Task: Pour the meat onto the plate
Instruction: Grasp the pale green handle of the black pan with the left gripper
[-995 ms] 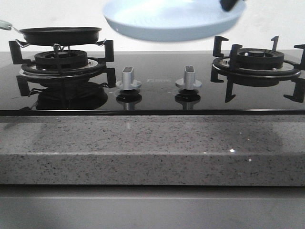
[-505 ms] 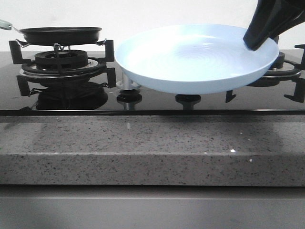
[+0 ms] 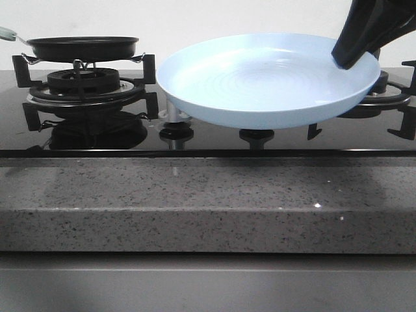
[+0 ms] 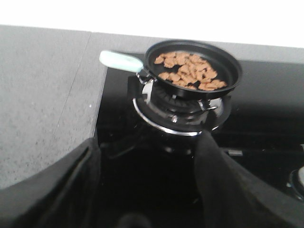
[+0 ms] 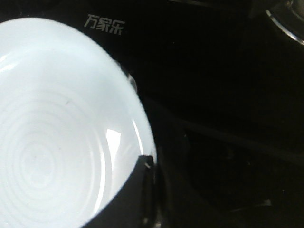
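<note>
1. The surface (image 3: 195, 201) is a speckled grey stone counter with a glossy black glass gas hob (image 3: 214, 133) set into it, in front of a plain white wall.
2. The right pincer (image 3: 348, 57) is clenched on the far right rim of the pale-blue plate (image 3: 260, 81). It holds the plate above the middle of the hob, in front of the knobs and tipped slightly toward the camera. The right wrist view shows a dark finger over the rim, and the plate's ringed inside is bare.
3. The left pincer (image 4: 147, 190) is released: its two dark fingers stand wide apart, grip nothing, and hover near the left burner.
4. The meat (image 4: 190, 71) lies as many small brown chunks, too crowded to count, in the black frying pan (image 4: 228, 61), well apart from the plate.
5. Count: one plate; one frying pan with a pale-green handle (image 4: 121, 61), sitting on the left burner (image 3: 84, 88); two burners, the right burner (image 3: 390, 94) partly behind the plate.
</note>
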You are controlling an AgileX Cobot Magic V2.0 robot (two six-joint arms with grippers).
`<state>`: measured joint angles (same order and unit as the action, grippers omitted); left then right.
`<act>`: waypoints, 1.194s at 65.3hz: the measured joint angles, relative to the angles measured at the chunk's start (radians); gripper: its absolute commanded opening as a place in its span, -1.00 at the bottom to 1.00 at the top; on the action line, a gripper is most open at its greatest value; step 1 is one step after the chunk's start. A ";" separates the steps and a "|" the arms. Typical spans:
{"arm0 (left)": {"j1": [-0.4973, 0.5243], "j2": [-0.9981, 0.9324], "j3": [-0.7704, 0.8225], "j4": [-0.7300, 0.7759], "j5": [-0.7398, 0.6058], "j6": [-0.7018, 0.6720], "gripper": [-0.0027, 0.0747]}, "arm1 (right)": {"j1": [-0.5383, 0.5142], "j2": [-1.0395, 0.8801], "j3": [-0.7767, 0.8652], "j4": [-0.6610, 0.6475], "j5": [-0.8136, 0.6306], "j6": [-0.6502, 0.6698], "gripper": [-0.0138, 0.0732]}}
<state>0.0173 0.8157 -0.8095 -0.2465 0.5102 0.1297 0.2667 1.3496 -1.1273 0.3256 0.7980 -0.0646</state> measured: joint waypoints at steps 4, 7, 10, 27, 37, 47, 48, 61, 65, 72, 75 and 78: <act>0.026 0.060 -0.040 -0.015 0.027 0.000 0.21 | 0.000 0.000 0.000 0.000 0.000 0.000 -0.82; 0.050 0.115 -0.077 -0.033 0.044 0.002 0.22 | 0.000 0.000 0.000 0.000 0.000 0.000 -0.82; 0.080 0.160 -0.105 -0.060 0.060 0.017 0.22 | 0.000 0.000 0.000 0.000 0.000 0.000 -0.82; 0.211 0.398 -0.236 -0.503 0.124 0.302 0.38 | 0.000 0.000 0.000 0.000 0.000 0.000 -0.82; 0.226 0.521 -0.295 -0.652 0.132 0.383 0.40 | 0.000 0.000 0.000 0.000 0.000 0.000 -0.82; 0.228 0.623 -0.355 -0.744 0.132 0.406 0.40 | 0.000 0.000 0.000 0.000 0.000 0.000 -0.82; 0.228 0.632 -0.361 -0.752 0.132 0.406 0.40 | 0.000 0.000 0.000 0.000 0.000 0.000 -0.82; 0.228 0.745 -0.431 -0.848 0.122 0.412 0.40 | 0.000 0.000 0.000 0.000 0.000 0.000 -0.82; 0.228 0.777 -0.451 -0.874 0.118 0.414 0.40 | 0.000 0.000 0.000 0.000 0.000 0.000 -0.82; 0.228 0.832 -0.481 -0.909 0.116 0.415 0.40 | 0.000 0.000 0.000 0.000 0.000 0.000 -0.82; 0.228 0.853 -0.493 -0.921 0.116 0.416 0.40 | 0.000 0.000 0.000 0.000 0.000 0.000 -0.82; 0.228 0.874 -0.504 -0.938 0.116 0.416 0.40 | 0.000 0.000 0.000 0.000 0.000 0.000 -0.82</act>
<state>0.2449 1.6893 -1.3134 -1.1849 0.6267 0.5460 0.2667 1.3496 -1.1273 0.3256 0.7980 -0.0646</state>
